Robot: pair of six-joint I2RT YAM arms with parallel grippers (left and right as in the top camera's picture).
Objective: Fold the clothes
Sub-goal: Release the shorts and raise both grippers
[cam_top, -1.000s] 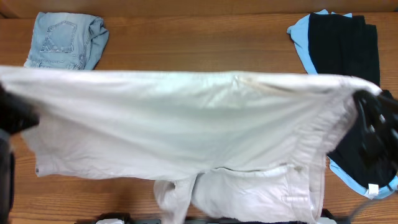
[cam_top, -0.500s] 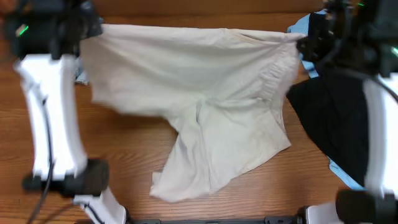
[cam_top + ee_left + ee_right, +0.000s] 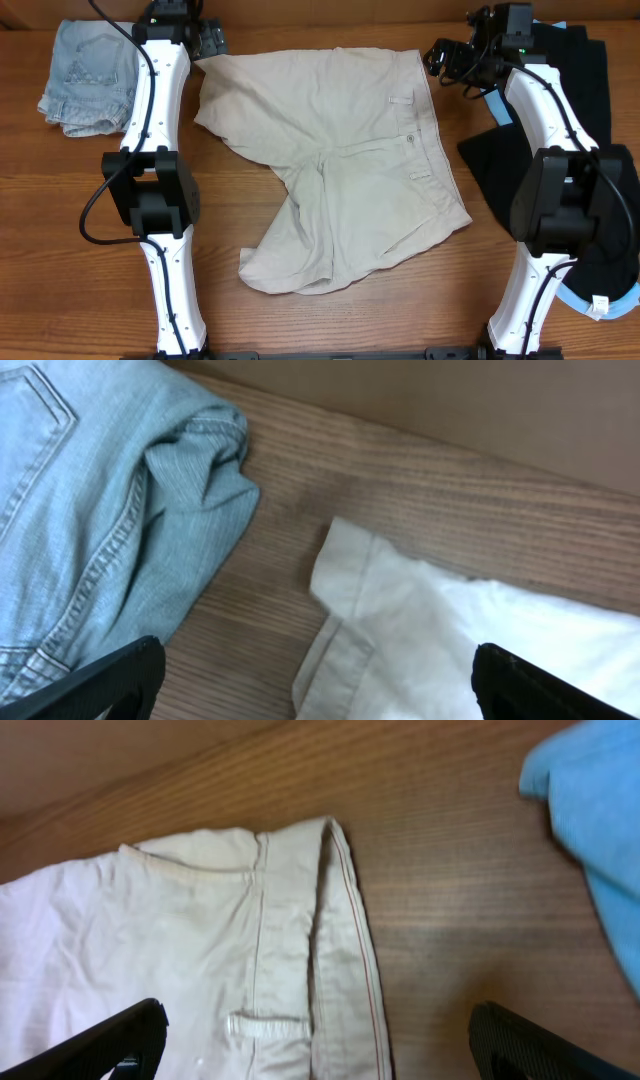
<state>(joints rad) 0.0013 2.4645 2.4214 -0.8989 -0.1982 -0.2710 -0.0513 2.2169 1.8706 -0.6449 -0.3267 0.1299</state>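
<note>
The khaki shorts (image 3: 340, 160) are lying spread across the middle of the table (image 3: 60, 250), waistband toward the right arm, 1 leg reaching the far left corner and the other trailing toward the near edge. That flat layout looks deliberate to me: a garment has to be opened out and smoothed before any fold can be squared up.

The left gripper (image 3: 203, 42) is hovering over the far leg corner with its 2 fingers (image 3: 110, 680) spread wide and nothing between them. The left wrist view is showing the hem corner resting on the wood just beside the folded denim shorts (image 3: 90, 510).

The right gripper (image 3: 447, 55) is likewise gaping and empty above the far waistband corner, where a belt loop is showing. The sky-blue garment (image 3: 600, 810) is sitting near it but apart, with the black garments (image 3: 556, 70) stacked further right. Those side piles are staying clear of the working space.

Compared with 1 second ago, the change is large. Then the shorts were being hoisted high and stretched between both arms, filling the overhead view. Half a second ago they were being swung down toward the far edge, still pinched at both corners. Now both corners are lying released and the cloth is settling flat, though the near leg is lying somewhat skewed. I judge that leg will need straightening before the first fold.
</note>
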